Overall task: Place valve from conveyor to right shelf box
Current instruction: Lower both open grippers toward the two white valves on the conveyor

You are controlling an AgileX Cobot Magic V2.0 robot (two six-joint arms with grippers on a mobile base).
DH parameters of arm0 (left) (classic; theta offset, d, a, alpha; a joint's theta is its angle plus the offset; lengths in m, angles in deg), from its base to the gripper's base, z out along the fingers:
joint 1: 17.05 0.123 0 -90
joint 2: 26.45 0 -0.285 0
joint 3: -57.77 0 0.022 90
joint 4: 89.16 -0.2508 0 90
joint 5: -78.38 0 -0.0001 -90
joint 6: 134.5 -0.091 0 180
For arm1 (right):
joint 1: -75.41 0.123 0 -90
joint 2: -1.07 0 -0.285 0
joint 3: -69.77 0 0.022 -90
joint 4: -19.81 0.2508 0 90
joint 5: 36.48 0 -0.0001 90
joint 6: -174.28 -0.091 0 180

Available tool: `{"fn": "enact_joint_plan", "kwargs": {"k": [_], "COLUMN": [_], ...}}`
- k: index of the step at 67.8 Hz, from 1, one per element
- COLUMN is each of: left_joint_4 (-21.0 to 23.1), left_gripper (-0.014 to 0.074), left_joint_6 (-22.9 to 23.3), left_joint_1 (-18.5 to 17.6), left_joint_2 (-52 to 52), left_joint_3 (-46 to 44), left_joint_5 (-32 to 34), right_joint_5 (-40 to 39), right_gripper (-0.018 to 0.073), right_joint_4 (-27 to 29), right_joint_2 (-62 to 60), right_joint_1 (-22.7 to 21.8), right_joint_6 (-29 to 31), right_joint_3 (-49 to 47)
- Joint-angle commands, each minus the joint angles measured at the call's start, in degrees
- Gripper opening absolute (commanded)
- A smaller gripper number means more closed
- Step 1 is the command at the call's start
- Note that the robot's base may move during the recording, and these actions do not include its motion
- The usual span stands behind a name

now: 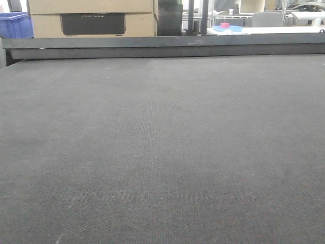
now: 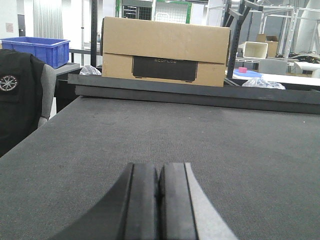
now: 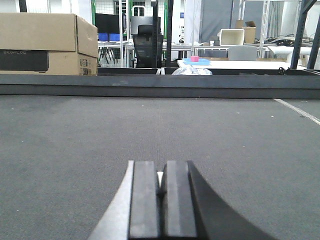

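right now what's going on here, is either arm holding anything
Nothing is being handled yet. The left gripper and right gripper both sit low over the wide dark grey woven conveyor belt, both shut, apparently on nothing. No valve shows in any view. Beyond the belt's dark metal rail stands a tan cardboard box.

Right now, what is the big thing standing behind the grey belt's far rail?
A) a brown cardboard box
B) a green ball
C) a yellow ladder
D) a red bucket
A: a brown cardboard box with a dark panel on its front stands beyond the dark rail at the far edge of the conveyor, and it shows in all three views.
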Motion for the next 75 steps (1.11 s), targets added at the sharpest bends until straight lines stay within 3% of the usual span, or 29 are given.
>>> {"fn": "enact_joint_plan", "kwargs": {"k": [1,57,63,68,75], "left_joint_4": [0.28,0.12,0.12,0.12,0.12], "left_gripper": [-0.0111,-0.0111,-0.0111,-0.0111,-0.0111], "left_joint_6": [0.44,0.44,0.44,0.44,0.44], "left_joint_1": [0.09,0.09,0.09,0.09,0.09], "left_joint_2": [-0.29,-0.29,-0.29,-0.29,0.31], "left_joint_3": [-0.11,-0.11,-0.43,-4.69,-14.29], "left_joint_5": [1.35,2.57,3.33,-2.3,-16.75], "right_joint_5": [-1.32,-3.62,-0.07,3.83,7.33], "right_gripper": [-0.0168,-0.0168,-0.0168,-0.0168,-0.0168], "right_joint_4": [-0.29,-0.29,-0.17,-0.07,0.08], "right_joint_2": [-0.17,-0.17,-0.17,-0.17,0.36], "right_joint_1": [0.0,-0.02,-0.02,-0.02,-0.02], "right_joint_6": [0.14,0.14,0.14,0.14,0.14], "right_joint_3": [-0.02,-0.02,-1.1,-5.19,-11.07]}}
